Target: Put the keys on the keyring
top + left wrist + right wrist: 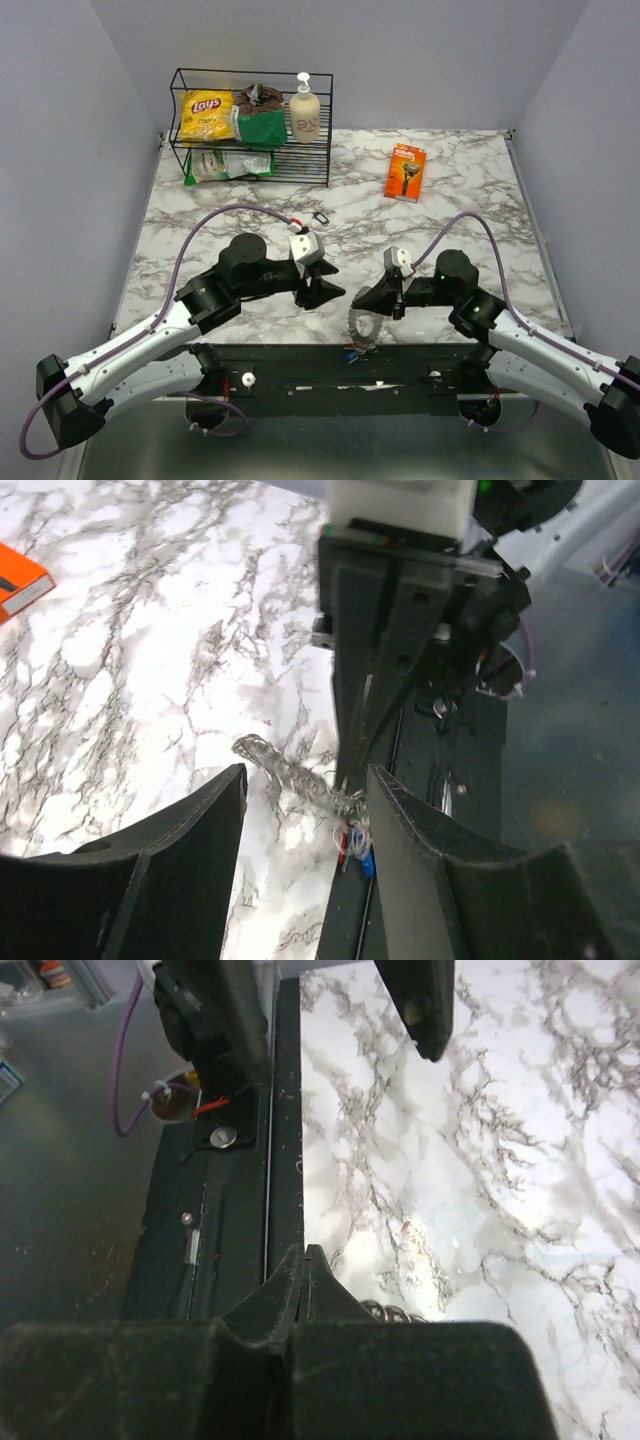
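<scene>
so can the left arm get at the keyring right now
Probably yes. The left pincer is open and the keyring juts out just ahead of its gap, with nothing between. The shut right pincer holds the keyring's far end close by, so room looks tight.

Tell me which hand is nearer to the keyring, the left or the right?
Right. The right hand is shut on the keyring, pinching it at the fingertips. The left hand is open and faces the ring from the side, not touching it.

Bright, even overhead light, with soft shadows. Glare whitens the bench [440, 1230]; the close jaws look blurred.
</scene>
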